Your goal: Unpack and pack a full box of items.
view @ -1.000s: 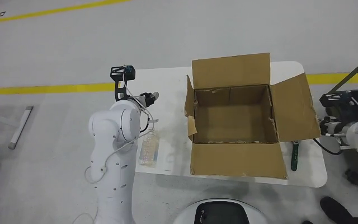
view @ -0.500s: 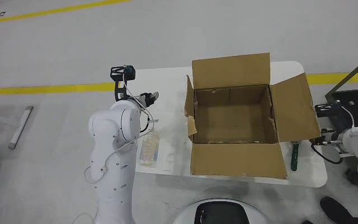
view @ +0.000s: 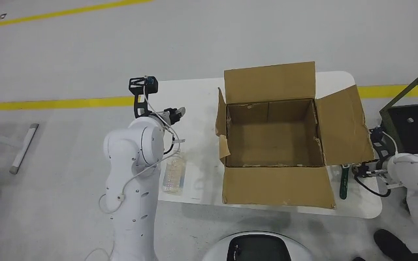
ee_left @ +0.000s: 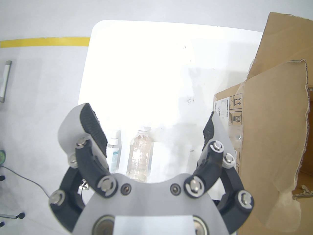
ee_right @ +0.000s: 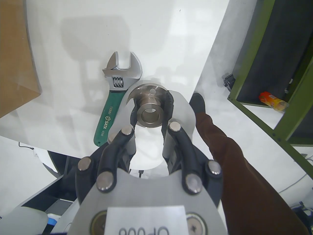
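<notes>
One bushing (ee_right: 146, 94) sits clamped in the right gripper (ee_right: 151, 113), best lowered flat, clear of the wrench (ee_right: 115, 94); left gripper (ee_left: 148, 121) hangs open.

This is a robotics test hall or workshop bay, not a home. The smooth grey floor (view: 196, 39) is marked like a factory aisle. One yellow line (view: 59, 103) runs out from the white worktop (view: 196, 98) at 9 o'clock, and a second yellow line (view: 72, 11) crosses at 11 o'clock. An olive-green metal rack (ee_right: 254, 35) stands at 3 o'clock. The goods are shop stock: a plain cardboard box (view: 274, 140), an adjustable wrench (ee_right: 115, 91) and a machined steel bushing (ee_right: 149, 114).
</notes>
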You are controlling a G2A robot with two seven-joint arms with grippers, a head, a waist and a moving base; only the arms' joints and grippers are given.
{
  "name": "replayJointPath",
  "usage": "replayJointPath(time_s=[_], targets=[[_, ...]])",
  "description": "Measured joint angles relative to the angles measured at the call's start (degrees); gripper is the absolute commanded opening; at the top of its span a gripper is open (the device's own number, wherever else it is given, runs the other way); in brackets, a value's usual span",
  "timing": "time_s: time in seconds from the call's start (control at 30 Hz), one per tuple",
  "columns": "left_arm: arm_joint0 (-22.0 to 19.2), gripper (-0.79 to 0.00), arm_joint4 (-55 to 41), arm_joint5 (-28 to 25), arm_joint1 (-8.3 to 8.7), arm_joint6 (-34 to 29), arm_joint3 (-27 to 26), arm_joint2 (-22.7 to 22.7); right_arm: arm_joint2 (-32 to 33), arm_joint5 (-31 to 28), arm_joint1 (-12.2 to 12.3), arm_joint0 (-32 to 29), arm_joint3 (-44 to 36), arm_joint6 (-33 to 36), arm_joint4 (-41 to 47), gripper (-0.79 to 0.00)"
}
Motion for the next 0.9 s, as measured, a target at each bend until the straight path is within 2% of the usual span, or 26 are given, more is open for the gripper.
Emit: replayJointPath(time_s=[0.27,0.33,0.63,0.67,0.7,0.73,0.9], targets=[[0.00,0.000,0.00,0.00,0.00,0.00,0.00,0.00,-1.22,0.30,0.27,0.18,1.03,-0.65,0.34,-0.785],[0.00,0.000,0.00,0.00,0.00,0.00,0.00,0.00,-1.53,0.27,0.35,0.26,1.28,-0.64,0.29,-0.640],[0.00,0.000,0.00,0.00,0.00,0.00,0.00,0.00,-2.01,0.31,0.71,0.47,2.13,-1.35,0.87,-0.591],[0.00,0.000,0.00,0.00,0.00,0.00,0.00,0.00,-2.04,0.29,0.74,0.43,2.16,-1.46,1.04,-0.570],[0.00,0.000,0.00,0.00,0.00,0.00,0.00,0.00,-2.03,0.29,0.78,0.36,2.14,-1.54,1.20,-0.480],[0.00,0.000,0.00,0.00,0.00,0.00,0.00,0.00,-1.95,0.33,0.83,0.24,2.05,-1.58,1.31,-0.431],[0.00,0.000,0.00,0.00,0.00,0.00,0.00,0.00,-1.01,0.13,1.12,-0.23,1.47,-1.65,2.18,-0.422]])
